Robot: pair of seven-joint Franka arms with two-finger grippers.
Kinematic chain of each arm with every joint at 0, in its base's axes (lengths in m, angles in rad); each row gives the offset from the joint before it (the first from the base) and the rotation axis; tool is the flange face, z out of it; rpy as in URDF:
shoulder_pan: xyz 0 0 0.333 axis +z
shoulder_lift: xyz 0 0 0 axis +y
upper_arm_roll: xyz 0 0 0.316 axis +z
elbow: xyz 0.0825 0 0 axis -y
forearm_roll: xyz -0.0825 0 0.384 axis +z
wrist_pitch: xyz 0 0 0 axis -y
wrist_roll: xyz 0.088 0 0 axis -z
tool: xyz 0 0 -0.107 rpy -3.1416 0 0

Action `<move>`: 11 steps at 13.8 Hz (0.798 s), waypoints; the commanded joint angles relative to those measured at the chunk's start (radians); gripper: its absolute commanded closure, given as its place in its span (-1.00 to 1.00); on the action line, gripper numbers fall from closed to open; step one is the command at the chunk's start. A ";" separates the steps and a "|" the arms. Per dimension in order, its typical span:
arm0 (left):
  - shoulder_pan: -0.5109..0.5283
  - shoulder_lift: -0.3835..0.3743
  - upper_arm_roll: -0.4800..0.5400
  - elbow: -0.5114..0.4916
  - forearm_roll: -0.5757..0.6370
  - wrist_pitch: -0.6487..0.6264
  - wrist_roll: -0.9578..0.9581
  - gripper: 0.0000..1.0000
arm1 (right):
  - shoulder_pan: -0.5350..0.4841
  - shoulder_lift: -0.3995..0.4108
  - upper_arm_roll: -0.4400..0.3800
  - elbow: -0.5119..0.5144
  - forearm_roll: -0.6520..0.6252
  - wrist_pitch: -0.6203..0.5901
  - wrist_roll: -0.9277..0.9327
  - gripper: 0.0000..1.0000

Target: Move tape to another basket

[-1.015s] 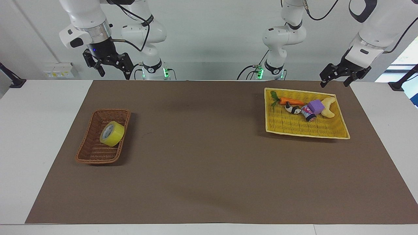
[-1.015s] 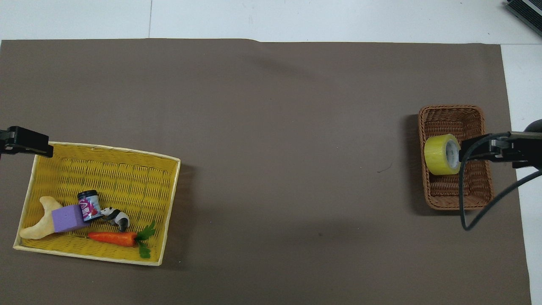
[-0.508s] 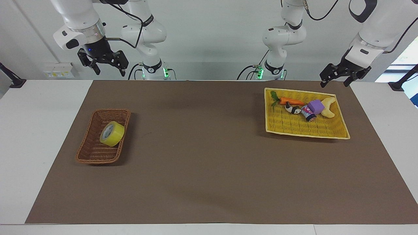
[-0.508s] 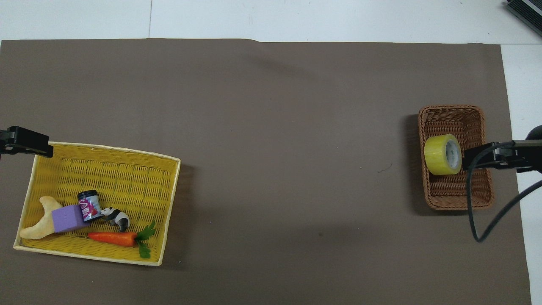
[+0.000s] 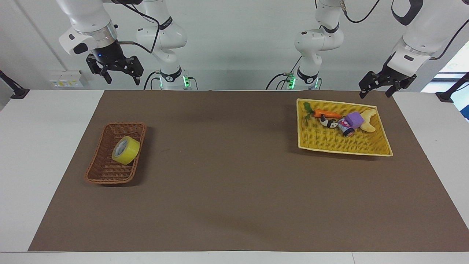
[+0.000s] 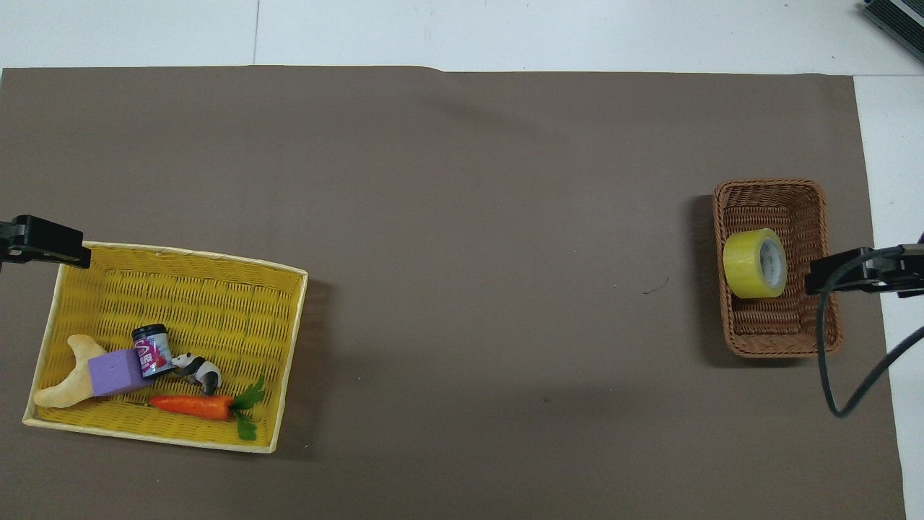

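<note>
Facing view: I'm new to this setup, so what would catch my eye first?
The yellow tape stands on edge in the brown wicker basket toward the right arm's end. At the left arm's end, a yellow tray holds a carrot, a purple block and small toys. Both tools hang open above the table's robot edge.

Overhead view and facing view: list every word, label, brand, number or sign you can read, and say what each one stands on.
No text can be read in either view.
Small can in the yellow tray: a pink and white printed label, too small to read.
Tape in the brown basket: no print shows on it.
Wall sockets: any markings are too small to tell.
</note>
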 commanded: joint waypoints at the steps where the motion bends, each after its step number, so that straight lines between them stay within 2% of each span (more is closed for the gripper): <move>1: 0.015 0.001 -0.006 0.021 -0.015 -0.027 0.011 -1.00 | -0.015 -0.020 0.004 -0.024 0.007 0.019 -0.025 -1.00; 11: 0.015 0.001 -0.006 0.021 -0.015 -0.027 0.011 -1.00 | -0.023 -0.006 0.003 0.006 -0.005 -0.007 -0.027 -1.00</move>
